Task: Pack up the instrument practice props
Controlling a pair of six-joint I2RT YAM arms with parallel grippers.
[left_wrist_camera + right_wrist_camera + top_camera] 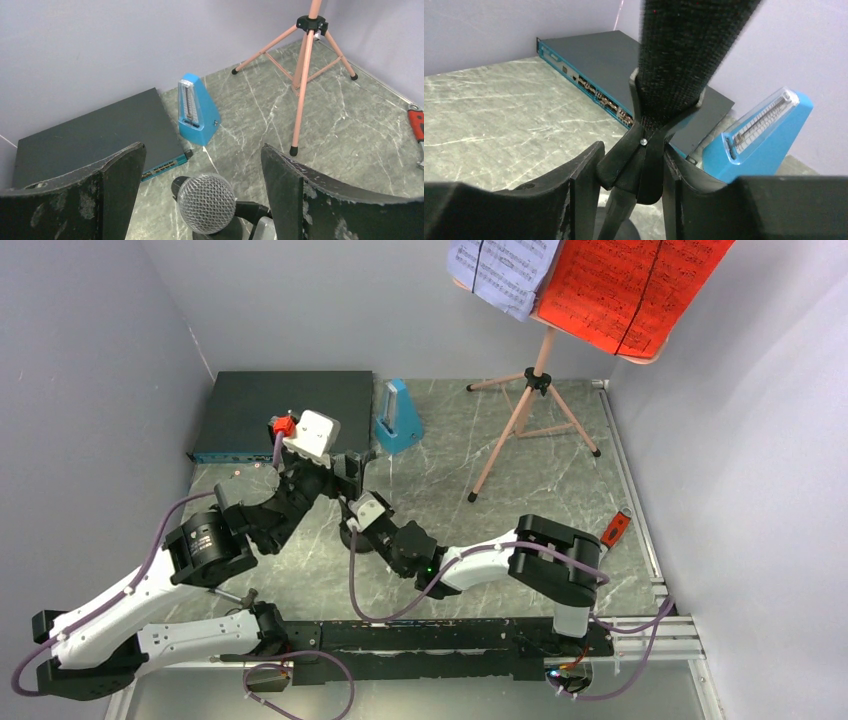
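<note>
The microphone's silver mesh head (206,202) sits low between the wide-apart fingers of my open left gripper (202,150), touching neither. In the right wrist view the black microphone body (689,45) rises from its stand clip (646,145). My right gripper (633,150) is shut on that clip, one finger against each side. From above, both grippers (345,475) meet over the stand's round base (355,540). The blue metronome (398,420) stands upright behind them. The pink music stand (535,380) at the back right carries a red sheet (630,285) and a lavender sheet (505,270).
A flat black electronics box (285,412) lies at the back left, right beside the metronome. A red-handled tool (617,528) rests by the right rail. The music stand's legs (305,65) spread over the back right floor. Walls close in on the left, back and right.
</note>
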